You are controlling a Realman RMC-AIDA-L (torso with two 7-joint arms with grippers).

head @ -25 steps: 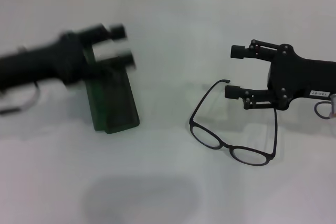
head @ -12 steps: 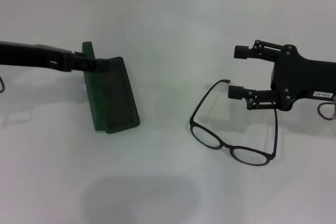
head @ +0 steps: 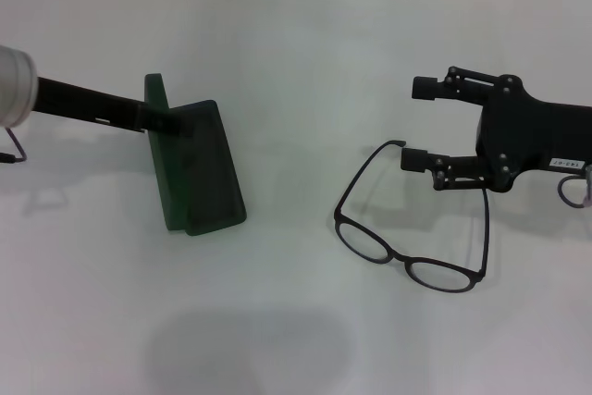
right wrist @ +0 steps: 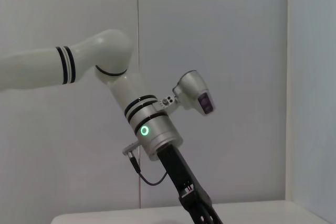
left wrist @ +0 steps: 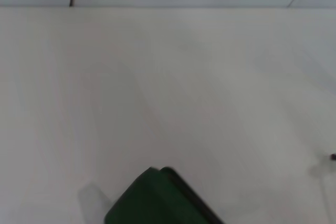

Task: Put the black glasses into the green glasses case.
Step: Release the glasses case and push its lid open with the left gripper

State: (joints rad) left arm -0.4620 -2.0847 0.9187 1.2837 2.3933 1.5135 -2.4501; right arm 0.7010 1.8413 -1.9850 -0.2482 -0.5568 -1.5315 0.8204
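Note:
The green glasses case (head: 205,173) lies left of centre on the white table, its lid raised; a corner of it shows in the left wrist view (left wrist: 157,203). My left gripper (head: 171,118), seen edge-on, reaches in from the left and sits against the case's far end at the lid. To the right lie the black glasses (head: 398,257), temple arms unfolded and pointing away from me. My right gripper (head: 421,125) hovers open just behind them, its nearer finger close to the tip of one temple arm, holding nothing.
The white table (head: 296,53) runs back to a tiled wall. The right wrist view shows my white left arm (right wrist: 142,114) with a green ring light against the wall.
My left gripper, blurred above the case a second ago, has turned edge-on and settled at the case's far end. The lid still stands raised. The right gripper barely shifted.

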